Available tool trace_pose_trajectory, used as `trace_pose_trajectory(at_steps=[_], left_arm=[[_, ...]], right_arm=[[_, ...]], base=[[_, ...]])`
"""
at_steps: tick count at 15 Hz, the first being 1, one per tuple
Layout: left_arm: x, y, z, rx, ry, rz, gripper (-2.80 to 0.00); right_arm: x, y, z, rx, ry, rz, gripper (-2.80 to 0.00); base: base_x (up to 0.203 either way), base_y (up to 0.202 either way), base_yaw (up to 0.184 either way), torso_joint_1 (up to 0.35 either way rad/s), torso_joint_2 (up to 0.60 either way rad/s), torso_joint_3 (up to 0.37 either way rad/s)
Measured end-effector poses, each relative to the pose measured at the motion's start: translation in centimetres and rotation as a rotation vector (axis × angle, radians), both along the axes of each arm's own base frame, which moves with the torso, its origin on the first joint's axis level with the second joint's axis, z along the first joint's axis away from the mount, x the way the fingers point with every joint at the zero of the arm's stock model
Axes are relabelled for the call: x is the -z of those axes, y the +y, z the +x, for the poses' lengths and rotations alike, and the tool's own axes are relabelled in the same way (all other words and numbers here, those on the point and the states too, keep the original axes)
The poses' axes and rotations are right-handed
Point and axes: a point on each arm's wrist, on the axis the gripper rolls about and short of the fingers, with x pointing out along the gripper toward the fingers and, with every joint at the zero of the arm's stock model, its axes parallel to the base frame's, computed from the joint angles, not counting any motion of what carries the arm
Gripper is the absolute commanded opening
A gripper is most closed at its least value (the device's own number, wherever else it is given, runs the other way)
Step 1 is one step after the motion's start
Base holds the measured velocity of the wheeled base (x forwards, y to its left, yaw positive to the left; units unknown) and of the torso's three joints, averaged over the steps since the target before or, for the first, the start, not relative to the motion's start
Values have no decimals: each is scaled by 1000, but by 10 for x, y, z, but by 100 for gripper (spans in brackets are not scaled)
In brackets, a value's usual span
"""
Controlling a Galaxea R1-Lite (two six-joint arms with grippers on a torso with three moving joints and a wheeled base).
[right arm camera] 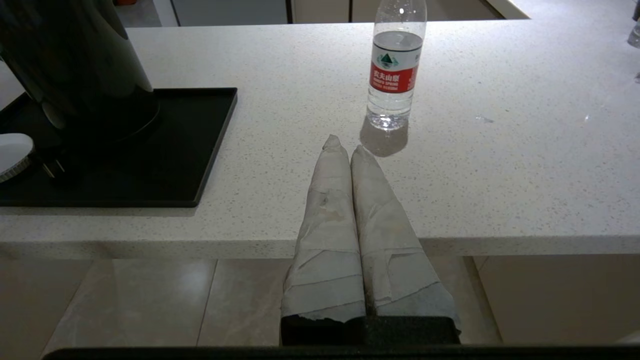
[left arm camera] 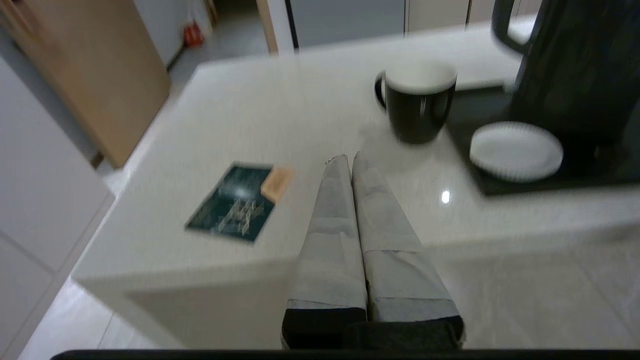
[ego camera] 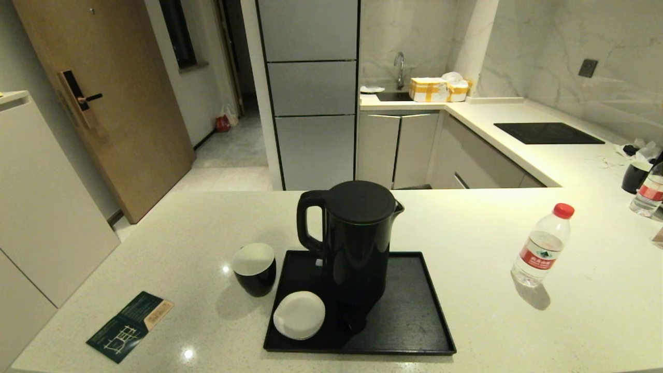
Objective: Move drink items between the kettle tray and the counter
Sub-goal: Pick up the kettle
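A tall glossy black kettle (ego camera: 357, 238) stands on the flat black kettle tray (ego camera: 414, 321), with a small white saucer (ego camera: 299, 314) at the tray's front left. A black cup (ego camera: 254, 268) with a white inside rests on the cream counter (ego camera: 466, 228) just left of the tray. To the right, a clear bottle (ego camera: 542, 246) with a red cap stands upright on the counter. My left gripper (left arm camera: 348, 159) is shut and empty, hovering over the counter's near edge short of the cup (left arm camera: 419, 100). My right gripper (right arm camera: 345, 146) is shut and empty, just short of the bottle (right arm camera: 395, 65). Neither arm shows in the head view.
A dark green card (ego camera: 129, 325) lies near the counter's front left corner. At the far right edge stand another black cup (ego camera: 636, 176) and a second bottle (ego camera: 648, 192). A black hob panel (ego camera: 548, 132) sits on the back counter, with a sink and boxes (ego camera: 437, 89) behind.
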Motion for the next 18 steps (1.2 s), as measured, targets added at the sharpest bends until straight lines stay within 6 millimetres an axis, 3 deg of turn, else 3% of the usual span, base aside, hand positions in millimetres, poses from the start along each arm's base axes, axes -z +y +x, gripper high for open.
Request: trace_pose_trajectory(at_steps=[2, 4, 7, 9, 13, 17, 18], left_arm=[[-1, 0, 0, -5, 20, 7, -280], [-21, 0, -2, 4, 28, -24, -280], [-94, -2, 2, 87, 60, -125, -280], [-131, -4, 15, 195, 176, -163, -280], [-147, -11, 83, 387, 479, -189, -280], [-143, -30, 151, 564, 506, -186, -280], [-141, -38, 166, 598, 504, -192, 0]], right_arm=[[0, 0, 0, 0, 0, 0, -280], [0, 0, 0, 0, 0, 0, -280], [0, 0, 0, 0, 0, 0, -280], [0, 0, 0, 0, 0, 0, -280], [0, 0, 0, -1, 0, 0, -280], [0, 0, 0, -1, 0, 0, -280], [0, 0, 0, 0, 0, 0, -280]], base=[[0, 0, 0, 0, 0, 0], [0, 0, 0, 0, 0, 0], [0, 0, 0, 0, 0, 0], [0, 0, 0, 0, 0, 0], [0, 0, 0, 0, 0, 0], [0, 0, 0, 0, 0, 0], [0, 0, 0, 0, 0, 0]])
